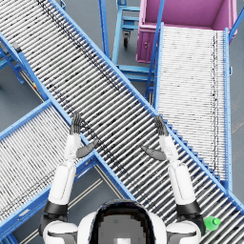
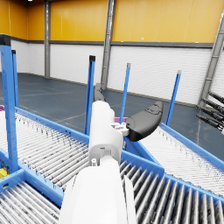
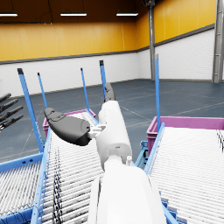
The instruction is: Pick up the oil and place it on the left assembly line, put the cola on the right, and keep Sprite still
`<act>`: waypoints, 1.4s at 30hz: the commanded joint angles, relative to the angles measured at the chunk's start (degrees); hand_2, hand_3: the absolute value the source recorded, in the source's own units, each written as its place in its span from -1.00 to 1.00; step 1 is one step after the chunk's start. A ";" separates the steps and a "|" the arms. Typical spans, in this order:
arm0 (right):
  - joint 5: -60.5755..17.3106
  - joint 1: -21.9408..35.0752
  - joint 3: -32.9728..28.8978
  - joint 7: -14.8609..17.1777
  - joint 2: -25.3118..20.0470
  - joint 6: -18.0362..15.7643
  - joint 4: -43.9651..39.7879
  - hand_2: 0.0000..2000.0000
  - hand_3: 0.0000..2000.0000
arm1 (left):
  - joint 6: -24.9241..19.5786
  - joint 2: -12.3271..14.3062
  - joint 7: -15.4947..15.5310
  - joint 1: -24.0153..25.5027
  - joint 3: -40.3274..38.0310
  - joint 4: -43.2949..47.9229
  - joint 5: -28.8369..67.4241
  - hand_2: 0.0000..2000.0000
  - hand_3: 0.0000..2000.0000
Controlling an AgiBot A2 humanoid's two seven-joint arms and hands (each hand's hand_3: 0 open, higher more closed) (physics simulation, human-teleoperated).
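the only task thing in sight is a green bottle (image 1: 212,222), by its colour most likely the sprite. it lies at the lower right end of the middle conveyor (image 1: 119,95), just beside the right upper arm and well behind the right hand (image 1: 159,140) (toward the robot's own body, not ahead of the fingers). much of it shows inside the head view's edge, but its long axis cannot be told. the right hand is the nearer of the two; the left hand (image 1: 78,139) hovers by the conveyor's opposite rail, well apart from the bottle. both hands hang above the rollers with fingers spread and thumbs turned inward toward each other, holding nothing, and each wrist view shows its own dark hand with nothing in it. neither oil nor cola shows in any view, so no direction can be given for them. the left assembly line (image 1: 28,147) lies on the outer side of the left hand and the right assembly line (image 1: 190,86) on the outer side of the right hand. judged from this, the coming move is a wait for oil or cola to come within reach, and the green bottle should be left untouched
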State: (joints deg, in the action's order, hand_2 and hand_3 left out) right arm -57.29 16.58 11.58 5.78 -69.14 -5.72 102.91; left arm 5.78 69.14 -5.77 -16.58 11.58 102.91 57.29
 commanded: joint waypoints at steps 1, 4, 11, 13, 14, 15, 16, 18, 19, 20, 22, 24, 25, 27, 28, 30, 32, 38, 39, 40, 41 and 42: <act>0.00 0.00 0.00 0.00 0.00 0.00 0.00 -1.00 -1.00 | 0.00 0.00 0.00 0.00 0.00 0.00 0.00 -1.00 -1.00; 0.00 0.00 0.00 0.00 0.00 0.00 0.00 -1.00 -1.00 | 0.00 0.00 0.00 0.00 0.00 0.00 0.00 -1.00 -1.00; 0.00 0.00 0.00 0.00 0.00 0.00 0.00 -1.00 -1.00 | 0.00 0.00 0.00 0.00 0.00 0.00 0.00 -1.00 -1.00; 0.00 0.00 0.00 0.00 0.00 0.00 0.00 -1.00 -1.00 | 0.00 0.00 0.00 0.00 0.00 0.00 0.00 -1.00 -1.00; 0.00 0.00 0.00 0.00 0.00 0.00 0.00 -1.00 -1.00 | 0.00 0.00 0.00 0.00 0.00 0.00 0.00 -1.00 -1.00; 0.00 0.00 0.00 0.00 0.00 0.00 0.00 -1.00 -1.00 | 0.00 0.00 0.00 0.00 0.00 0.00 0.00 -1.00 -1.00; 0.00 0.00 0.00 0.00 0.00 0.00 0.00 -1.00 -1.00 | 0.00 0.00 0.00 0.00 0.00 0.00 0.00 -1.00 -1.00; 0.00 0.00 0.00 0.00 0.00 0.00 0.00 -1.00 -1.00 | 0.00 0.00 0.00 0.00 0.00 0.00 0.00 -1.00 -1.00; 0.00 0.00 0.00 0.00 0.00 0.00 0.00 -1.00 -1.00 | 0.00 0.00 0.00 0.00 0.00 0.00 0.00 -1.00 -1.00; 0.00 0.00 0.00 0.00 0.00 0.00 0.00 -1.00 -1.00 | 0.00 0.00 0.00 0.00 0.00 0.00 0.00 -1.00 -1.00; 0.00 0.00 0.00 0.00 0.00 0.00 0.00 -1.00 -1.00 | 0.00 0.00 0.00 0.00 0.00 0.00 0.00 -1.00 -1.00; 0.00 0.00 0.00 0.00 0.00 0.00 0.00 -1.00 -1.00 | 0.00 0.00 0.00 0.00 0.00 0.00 0.00 -1.00 -1.00; 0.00 0.00 0.00 0.00 0.00 0.00 0.00 -1.00 -1.00 | 0.00 0.00 0.00 0.00 0.00 0.00 0.00 -1.00 -1.00; 0.00 0.00 0.00 0.00 0.00 0.00 0.00 -1.00 -1.00 | 0.00 0.00 0.00 0.00 0.00 0.00 0.00 -1.00 -1.00; 0.00 0.00 0.00 0.00 0.00 0.00 0.00 -1.00 -1.00 | 0.00 0.00 0.00 0.00 0.00 0.00 0.00 -1.00 -1.00; 0.00 0.00 0.00 0.00 0.00 0.00 0.00 -1.00 -1.00 | 0.00 0.00 0.00 0.00 0.00 0.00 0.00 -1.00 -1.00; 0.00 0.00 0.00 0.00 0.00 0.00 0.00 -1.00 -1.00 | 0.00 0.00 0.00 0.00 0.00 0.00 0.00 -1.00 -1.00; 0.00 0.00 0.00 0.00 0.00 0.00 0.00 -1.00 -1.00 | 0.00 0.00 0.00 0.00 0.00 0.00 0.00 -1.00 -1.00; 0.00 0.00 0.00 0.00 0.00 0.00 0.00 -1.00 -1.00 | 0.00 0.00 0.00 0.00 0.00 0.00 0.00 -1.00 -1.00; 0.00 0.00 0.00 0.00 0.00 0.00 0.00 -1.00 -1.00 | 0.00 0.00 0.00 0.00 0.00 0.00 0.00 -1.00 -1.00; 0.00 0.00 0.00 0.00 0.00 0.00 0.00 -1.00 -1.00 | 0.00 0.00 0.00 0.00 0.00 0.00 0.00 -1.00 -1.00; 0.00 0.00 0.00 0.00 0.00 0.00 0.00 -1.00 -1.00 | 0.00 0.00 0.00 0.00 0.00 0.00 0.00 -1.00 -1.00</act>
State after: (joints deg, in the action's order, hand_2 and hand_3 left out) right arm -57.29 16.58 11.58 5.78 -69.14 -5.72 102.91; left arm 5.78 69.14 -5.77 -16.58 11.58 102.91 57.29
